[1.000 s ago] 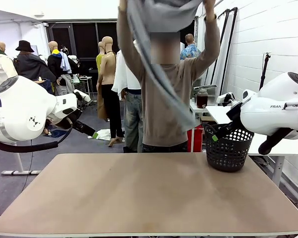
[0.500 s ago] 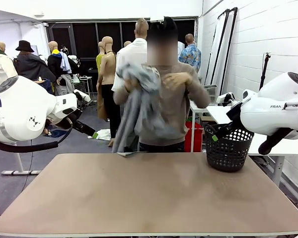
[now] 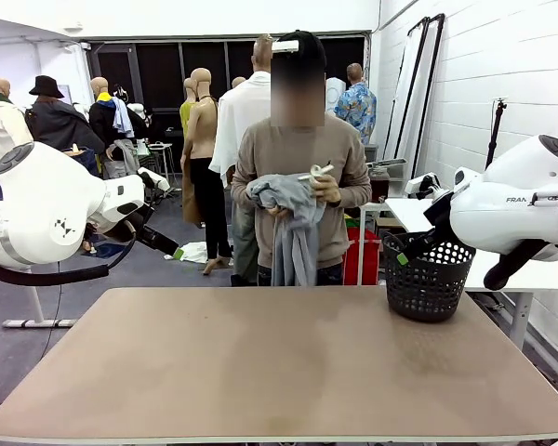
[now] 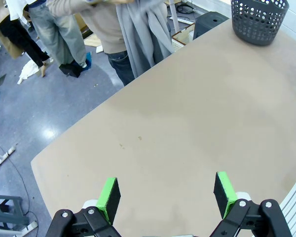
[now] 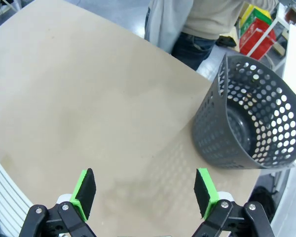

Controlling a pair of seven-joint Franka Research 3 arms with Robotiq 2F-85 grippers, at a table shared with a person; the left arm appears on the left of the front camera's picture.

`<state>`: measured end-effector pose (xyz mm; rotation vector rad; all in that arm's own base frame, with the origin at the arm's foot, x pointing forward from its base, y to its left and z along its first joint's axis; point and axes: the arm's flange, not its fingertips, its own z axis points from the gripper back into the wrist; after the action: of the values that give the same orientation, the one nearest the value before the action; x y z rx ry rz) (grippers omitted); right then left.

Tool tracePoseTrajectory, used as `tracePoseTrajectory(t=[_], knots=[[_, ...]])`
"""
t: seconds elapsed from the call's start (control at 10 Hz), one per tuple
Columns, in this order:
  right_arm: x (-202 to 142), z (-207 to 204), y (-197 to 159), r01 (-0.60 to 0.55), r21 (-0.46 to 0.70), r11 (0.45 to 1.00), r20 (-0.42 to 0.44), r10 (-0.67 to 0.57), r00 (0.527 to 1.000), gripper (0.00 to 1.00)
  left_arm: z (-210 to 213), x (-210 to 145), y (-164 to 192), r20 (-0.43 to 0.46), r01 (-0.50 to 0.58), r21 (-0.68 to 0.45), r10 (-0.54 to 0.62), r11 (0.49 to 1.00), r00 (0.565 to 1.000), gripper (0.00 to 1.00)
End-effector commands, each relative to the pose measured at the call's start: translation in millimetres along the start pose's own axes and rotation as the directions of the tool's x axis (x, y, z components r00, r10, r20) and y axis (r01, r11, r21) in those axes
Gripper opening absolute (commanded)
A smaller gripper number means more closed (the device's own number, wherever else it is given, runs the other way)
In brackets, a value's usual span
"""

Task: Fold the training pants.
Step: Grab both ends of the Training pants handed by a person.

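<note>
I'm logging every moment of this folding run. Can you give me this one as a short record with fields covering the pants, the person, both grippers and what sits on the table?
training pants: bunched up, held up off the table, past its far edge
person: standing at the far side, both hands holding the pants at chest height
left gripper: open, empty, above the table
right gripper: open, empty, above the table near the basket
basket: dark, perforated, looks empty, at the far right corner
table: nothing laid out yet
</note>
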<state>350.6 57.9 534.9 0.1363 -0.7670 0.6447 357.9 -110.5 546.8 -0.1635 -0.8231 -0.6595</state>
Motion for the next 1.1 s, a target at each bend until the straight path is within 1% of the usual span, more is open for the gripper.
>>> tracePoseTrajectory(t=[0.0, 1.0], knots=[[-0.1, -0.3, 0.3, -0.001, 0.006, 1.0, 0.0, 0.001, 1.0, 1.0, 0.1, 0.1, -0.1, 0.003, -0.001, -0.005, 0.001, 1.0, 1.0, 1.0], [-0.1, -0.3, 0.3, -0.001, 0.006, 1.0, 0.0, 0.001, 1.0, 1.0, 0.1, 0.1, -0.1, 0.003, -0.001, -0.005, 0.001, 1.0, 1.0, 1.0]])
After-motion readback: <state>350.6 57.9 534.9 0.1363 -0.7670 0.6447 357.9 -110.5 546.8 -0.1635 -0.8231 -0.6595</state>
